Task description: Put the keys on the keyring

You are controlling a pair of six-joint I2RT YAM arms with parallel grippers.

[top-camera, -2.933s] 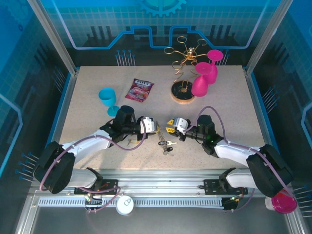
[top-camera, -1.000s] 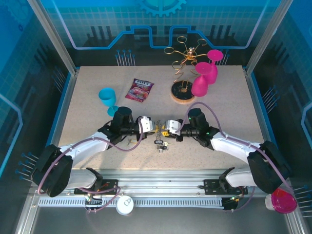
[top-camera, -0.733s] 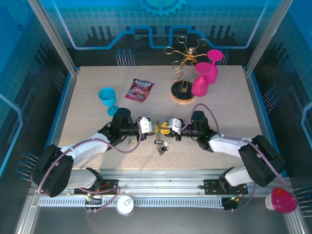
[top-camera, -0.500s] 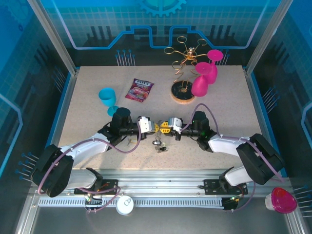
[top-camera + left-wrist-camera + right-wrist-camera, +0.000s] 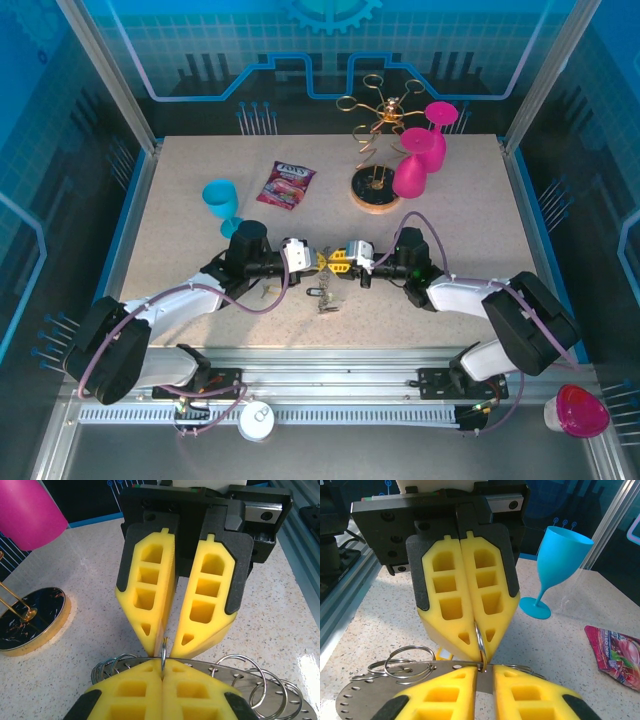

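- Top external view: the left gripper [image 5: 322,262] reaches toward 3 o'clock and the right gripper [image 5: 341,263] toward 9 o'clock. They meet nose to nose over the near middle of the table [image 5: 470,230].
- Left gripper: its yellow foam fingers are pressed together on a thin split ring [image 5: 163,654]. The ring stands upright, edge-on along the line joining the two grippers.
- Right gripper: its jaws are a narrow crack apart in a V, with a tip on either side of that same ring. They look to straddle it rather than clamp it.
- The keyring [image 5: 365,692] is a flat grey perforated plate carrying several wire loops. It sits just under both sets of fingertips, and I cannot tell whether it rests on the table.
- The keys [image 5: 322,297] are a small dark cluster at 6 o'clock from the meeting point, just beside it. They are too small to sort by head, or to tell whether they hang or lie.
- Judgement: the coming move turns on the ring's open end facing the right gripper. Both arms are equally near, but the right is the free one, and the keys lie at 6 o'clock of its tips.
- Writing: the red snack packet [image 5: 286,184] at 11 o'clock carries print too small to read. The blue goblet [image 5: 220,193] at 10 o'clock and the gold wire rack [image 5: 372,190] at 1 o'clock show none.
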